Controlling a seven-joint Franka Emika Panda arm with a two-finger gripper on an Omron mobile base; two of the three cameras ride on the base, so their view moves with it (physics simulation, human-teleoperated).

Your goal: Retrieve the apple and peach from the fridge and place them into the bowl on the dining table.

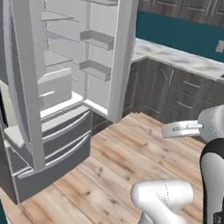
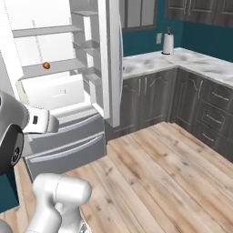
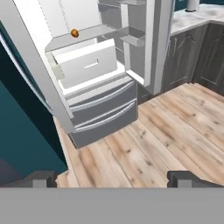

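Note:
The grey fridge (image 1: 58, 133) (image 2: 68, 143) (image 3: 103, 113) stands with both upper doors swung open, showing its white interior. A small orange peach (image 2: 46, 65) (image 3: 75, 33) rests on a white shelf above the crisper drawer. The apple is hidden from me. The bowl and the dining table are out of view. My gripper (image 3: 113, 179) is open, its dark fingertips (image 3: 43, 178) wide apart with nothing between them. It hangs well short of the fridge, over the wooden floor, pointing toward the lower drawers.
The fridge's open right door (image 1: 122, 52) (image 2: 111, 68) juts into the room beside dark grey cabinets (image 2: 182, 100) with a marble counter. A paper towel roll (image 2: 168, 44) stands on that counter. Wooden floor (image 2: 159, 182) stretches in front of the fridge.

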